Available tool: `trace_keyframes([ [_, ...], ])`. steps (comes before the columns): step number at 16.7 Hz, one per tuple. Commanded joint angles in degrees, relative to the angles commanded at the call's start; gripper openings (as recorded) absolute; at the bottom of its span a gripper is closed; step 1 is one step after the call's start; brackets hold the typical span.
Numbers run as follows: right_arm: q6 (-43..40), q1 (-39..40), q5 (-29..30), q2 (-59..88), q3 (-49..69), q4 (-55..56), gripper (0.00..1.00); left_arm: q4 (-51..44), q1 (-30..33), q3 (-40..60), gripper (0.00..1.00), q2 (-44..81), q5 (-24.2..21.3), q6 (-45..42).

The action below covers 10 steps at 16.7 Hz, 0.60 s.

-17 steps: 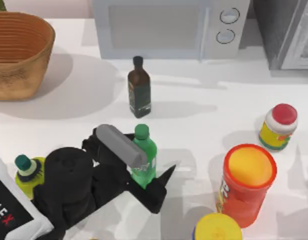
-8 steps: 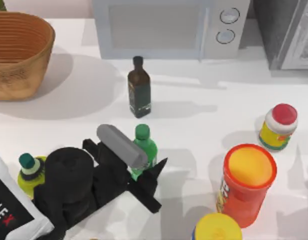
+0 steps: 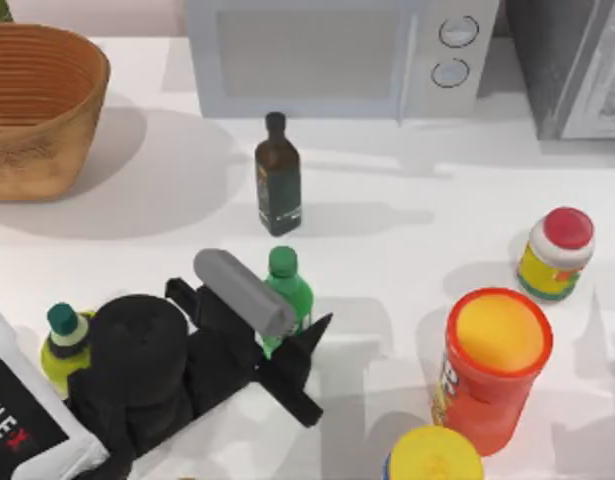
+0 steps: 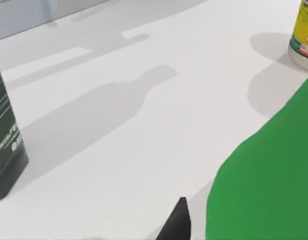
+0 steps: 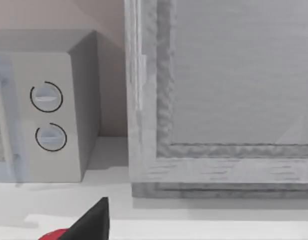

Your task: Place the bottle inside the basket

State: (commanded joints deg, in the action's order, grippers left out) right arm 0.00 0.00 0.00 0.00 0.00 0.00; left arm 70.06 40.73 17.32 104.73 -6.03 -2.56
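Top view, item one: our left gripper [image 3: 287,335] at the near left of the table, its black fingers [image 3: 309,340] clamped on the bottle [image 3: 287,295], which stands upright between them with the green cap uppermost. In the left wrist view the bottle [image 4: 266,185] sits close against one dark fingertip [image 4: 178,222].

Item two: just left of our arm, a yellow-green bottle with a teal cap [image 3: 62,340]. Beyond the gripper, toward the far side, a dark glass bottle [image 3: 277,180] stands upright and well apart.

Item three: the basket [image 3: 42,110], far left corner, well apart from the bottle.

Item four: right side, a red-capped jar [image 3: 555,255], an orange canister [image 3: 492,365] and a yellow lid [image 3: 434,455] at the near edge.

Surface: white table [image 3: 407,250]. A microwave [image 3: 337,55] and a grey cabinet [image 3: 572,65] stand along the far edge.

Our right gripper: we cannot tell its state; one dark fingertip [image 5: 91,222] faces the cabinet.

Change since a second ago: the bottle and left gripper have moved slightly; the teal-capped bottle appears slightly higher and a little rightward.
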Motion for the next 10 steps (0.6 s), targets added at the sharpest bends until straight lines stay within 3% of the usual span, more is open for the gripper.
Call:
trace_keyframes([
  [10, 0.0, 0.0, 0.0, 0.0, 0.0, 0.0, 1.00, -3.7, -0.7, 2.2, 0.00, -1.6, 1.3, -0.2],
])
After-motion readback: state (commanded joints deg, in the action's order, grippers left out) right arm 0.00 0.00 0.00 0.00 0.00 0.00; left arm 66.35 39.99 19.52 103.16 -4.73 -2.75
